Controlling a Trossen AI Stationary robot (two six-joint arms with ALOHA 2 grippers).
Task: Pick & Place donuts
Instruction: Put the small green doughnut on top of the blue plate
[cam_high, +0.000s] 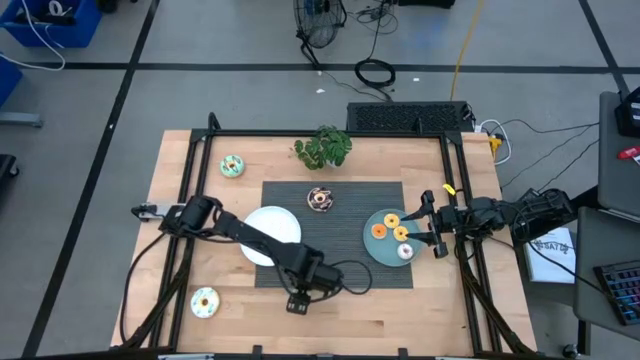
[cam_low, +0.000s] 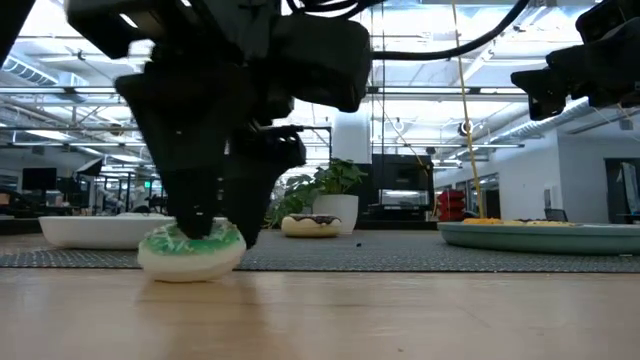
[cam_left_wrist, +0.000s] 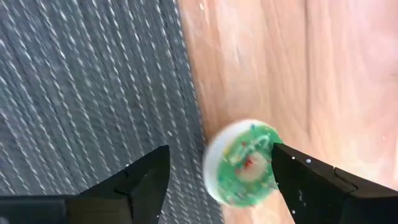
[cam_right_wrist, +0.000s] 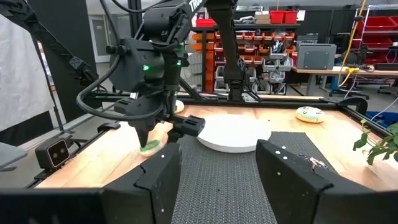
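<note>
A green-iced donut (cam_left_wrist: 242, 173) lies flat on the bare wood just off the dark mat's (cam_left_wrist: 81, 81) near left corner. My left gripper (cam_left_wrist: 221, 152) points down over it, open, with one finger on each side. The low view shows the same donut (cam_low: 190, 250) under the gripper (cam_low: 215, 232), while in the high view the gripper (cam_high: 298, 300) hides it. My right gripper (cam_high: 432, 225) waits level and open at the table's right, beside the teal plate (cam_high: 375, 250). That plate holds several donuts, among them an orange one (cam_high: 379, 231). My left gripper comes at the green donut from above, fingers pointing down. One finger (cam_left_wrist: 292, 165) stands right at the donut's rim (cam_left_wrist: 267, 155), and I cannot tell whether it touches. The other finger is clear of it. The donut lies flat on the wood.
A white plate (cam_high: 270, 235) sits on the mat's left part and a chocolate donut (cam_high: 320, 199) on its far part. A mint donut (cam_high: 232, 166) lies far left on the wood, a pale one (cam_high: 204, 301) near left. A plant (cam_high: 322, 148) stands at the far edge.
</note>
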